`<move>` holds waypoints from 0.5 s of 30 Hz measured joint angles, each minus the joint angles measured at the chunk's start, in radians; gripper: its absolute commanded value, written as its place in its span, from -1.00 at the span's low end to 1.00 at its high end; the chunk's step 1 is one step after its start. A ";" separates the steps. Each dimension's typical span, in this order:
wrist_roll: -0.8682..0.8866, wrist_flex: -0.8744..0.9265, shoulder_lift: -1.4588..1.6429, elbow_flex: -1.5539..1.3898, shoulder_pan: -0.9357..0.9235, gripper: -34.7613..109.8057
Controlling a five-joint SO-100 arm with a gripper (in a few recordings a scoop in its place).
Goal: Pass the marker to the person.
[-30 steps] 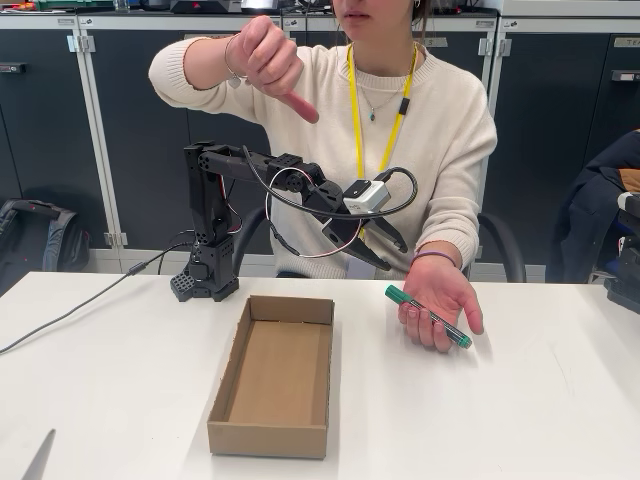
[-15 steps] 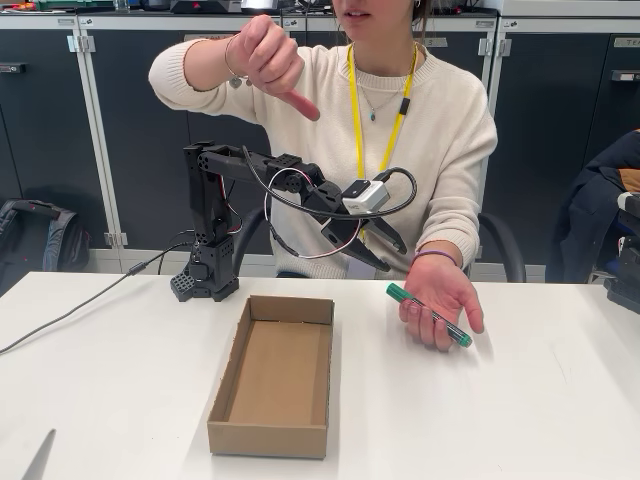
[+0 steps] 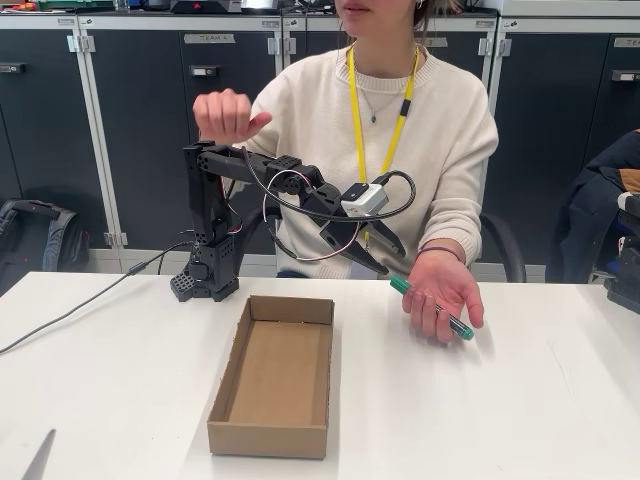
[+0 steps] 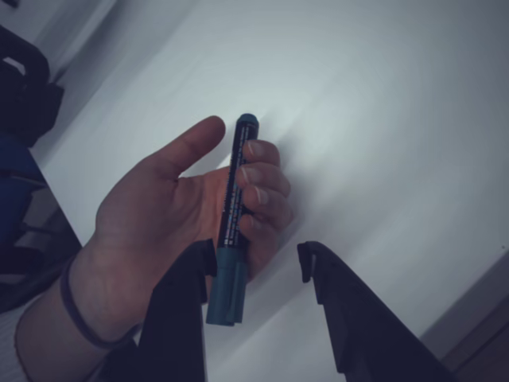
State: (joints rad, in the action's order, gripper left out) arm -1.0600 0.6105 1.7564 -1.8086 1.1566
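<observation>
Palm-up above the white table (image 3: 520, 400), the person's hand (image 3: 440, 293) lies open with the fingers curled a little around the marker (image 3: 432, 307); in the wrist view the same hand (image 4: 171, 219) has the thumb spread to one side and the fingertips (image 4: 258, 173) bent over the dark barrel of the marker (image 4: 231, 223). So the marker rests in this open palm, with its green cap pointing toward the arm and its green tail end sticking out past the fingers. A purple wristband (image 3: 436, 250) sits on the wrist of this hand. The gripper (image 3: 385, 262) of the black arm hangs just beside the cap end of the marker, above the wrist side of the palm. In the wrist view the gripper (image 4: 254, 267) has its two dark jaws spread apart, and the green cap is close to one jaw, but whether it touches it I cannot tell. The person (image 3: 400, 110) wears a cream sweater and a yellow lanyard (image 3: 357, 110) and sits behind the table. Her other hand (image 3: 225, 115) is raised above the arm's shoulder and is closed to a loose fist. A shallow cardboard box (image 3: 272, 375) stands on the table in front of the arm's base, well apart from the hand with the marker.
</observation>
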 measured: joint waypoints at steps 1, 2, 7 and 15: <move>0.000 0.002 0.000 0.000 0.000 -0.20; 0.000 0.002 0.000 0.000 0.000 -0.20; 0.003 0.000 0.000 0.000 -0.005 -0.20; 0.002 0.000 0.000 0.000 -0.021 -0.21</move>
State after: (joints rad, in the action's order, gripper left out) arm -1.0584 0.6105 1.7564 -1.8086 1.1351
